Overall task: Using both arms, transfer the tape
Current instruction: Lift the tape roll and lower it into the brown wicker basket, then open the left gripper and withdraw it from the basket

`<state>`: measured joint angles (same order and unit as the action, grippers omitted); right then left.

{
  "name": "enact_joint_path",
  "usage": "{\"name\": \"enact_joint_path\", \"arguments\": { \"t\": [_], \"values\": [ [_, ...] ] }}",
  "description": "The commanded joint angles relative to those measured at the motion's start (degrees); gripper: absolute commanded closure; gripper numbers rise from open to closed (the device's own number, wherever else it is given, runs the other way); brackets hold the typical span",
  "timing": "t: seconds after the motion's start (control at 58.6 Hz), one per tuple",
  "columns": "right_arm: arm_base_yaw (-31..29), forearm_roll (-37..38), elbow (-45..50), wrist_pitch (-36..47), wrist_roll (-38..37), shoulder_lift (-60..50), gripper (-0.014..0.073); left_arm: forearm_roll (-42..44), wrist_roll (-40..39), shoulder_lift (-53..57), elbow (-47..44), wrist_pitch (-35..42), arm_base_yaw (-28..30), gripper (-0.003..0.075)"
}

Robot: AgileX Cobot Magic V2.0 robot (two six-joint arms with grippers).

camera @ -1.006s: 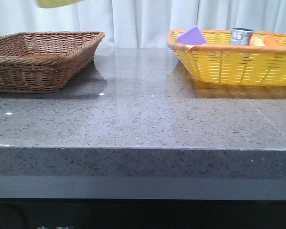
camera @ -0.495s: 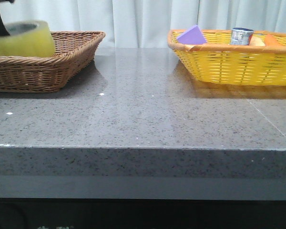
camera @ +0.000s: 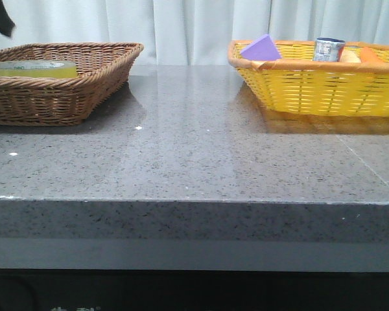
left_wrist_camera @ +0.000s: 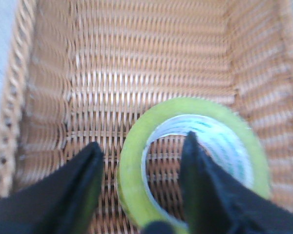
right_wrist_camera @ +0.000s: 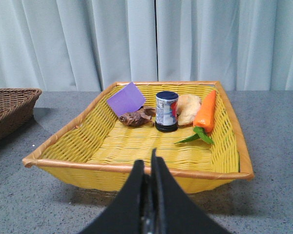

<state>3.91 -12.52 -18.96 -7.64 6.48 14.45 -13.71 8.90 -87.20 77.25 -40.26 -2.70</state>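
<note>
The yellow tape roll lies flat on the floor of the brown wicker basket at the far left. In the left wrist view the tape shows its white core with green lettering. My left gripper is open just above it. One finger is outside the ring and the other finger is over the core hole; neither presses the wall. Only a black tip of the left arm shows in the front view. My right gripper is shut and empty in front of the yellow basket.
The yellow basket at the back right holds a purple block, a printed tin can, a carrot and other small items. A grey stone table top lies between the baskets. White curtains hang behind.
The left gripper brought the tape down into the brown basket, let it go and rose to the upper left. The tape now lies flat. The yellow basket's contents have not moved.
</note>
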Motion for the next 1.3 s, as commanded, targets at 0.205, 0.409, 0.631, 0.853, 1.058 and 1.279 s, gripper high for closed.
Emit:
{"name": "enact_joint_path", "arguments": {
  "t": [0.205, 0.409, 0.631, 0.853, 1.058, 1.279],
  "values": [
    [-0.2, -0.1, -1.4, 4.6, 0.0, 0.5, 0.0715, -1.0, 1.2, 22.8, -14.2, 11.8, -0.3, 0.0736],
    [-0.2, -0.1, -1.4, 4.6, 0.0, 0.5, 0.0715, -1.0, 1.2, 37.3, -26.7, 16.7, -0.3, 0.0740],
    [-0.2, 4.2, -1.4, 4.3, 0.0, 0.5, 0.0715, -1.1, 1.2, 52.6, -41.1, 19.9, -0.3, 0.0740],
    [-0.2, 4.6, -1.4, 4.3, 0.0, 0.5, 0.0715, -1.1, 1.2, 65.3, -50.7, 21.4, -0.3, 0.0740],
    [-0.2, 4.6, -1.4, 4.2, 0.0, 0.5, 0.0715, -1.1, 1.2, 73.1, -54.0, 22.8, -0.3, 0.0740],
    [-0.2, 4.6, -1.4, 4.2, 0.0, 0.5, 0.0715, -1.1, 1.2, 73.9, -54.0, 22.5, -0.3, 0.0740]
  ]
}}
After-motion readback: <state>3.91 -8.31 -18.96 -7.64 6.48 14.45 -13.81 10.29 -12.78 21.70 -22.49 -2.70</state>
